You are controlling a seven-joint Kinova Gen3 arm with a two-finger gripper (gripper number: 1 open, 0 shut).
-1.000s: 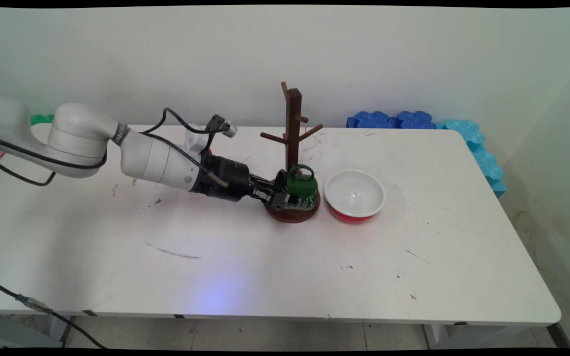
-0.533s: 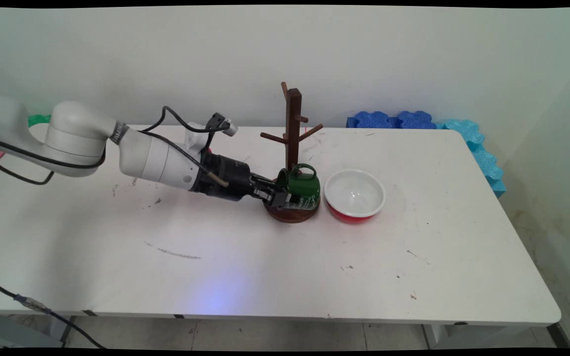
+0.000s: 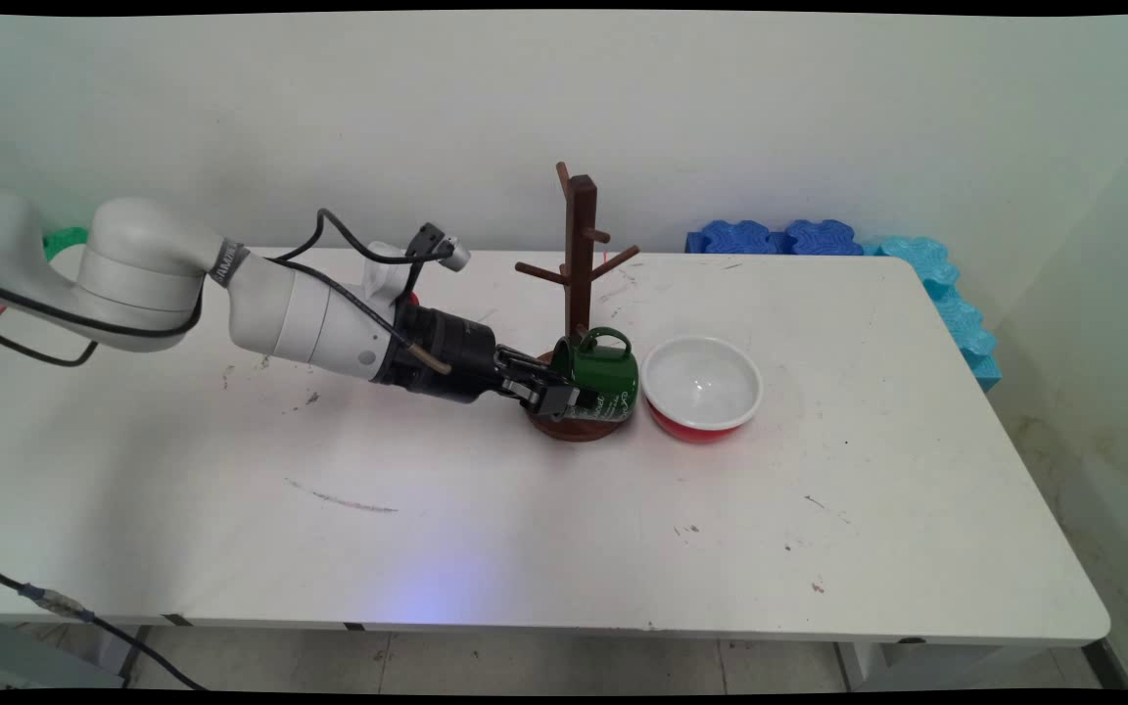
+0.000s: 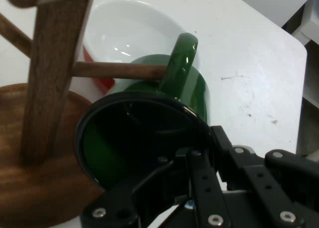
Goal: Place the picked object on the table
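My gripper [image 3: 564,398] is shut on the rim of a green mug [image 3: 608,370], one finger inside and one outside. The mug lies tilted on its side over the round base [image 3: 574,427] of a dark wooden mug tree [image 3: 580,245], handle up. In the hand view the gripper [image 4: 194,156] clamps the mug [image 4: 195,94] at the rim, and the mug's handle [image 4: 179,63] touches the tip of a low peg [image 4: 114,69] beside the tree's post [image 4: 55,73]. A red bowl [image 3: 696,431] with a white inside stands just right of the mug.
Blue foam blocks [image 3: 779,238] lie along the table's far right edge and down its right side [image 3: 961,313]. A green piece [image 3: 70,236] shows behind the arm at the far left. In the hand view the bowl [image 4: 129,34] lies beyond the peg.
The gripper has moved a little to the right and up with the mug. The mug now lies more on its side, closer to the bowl.
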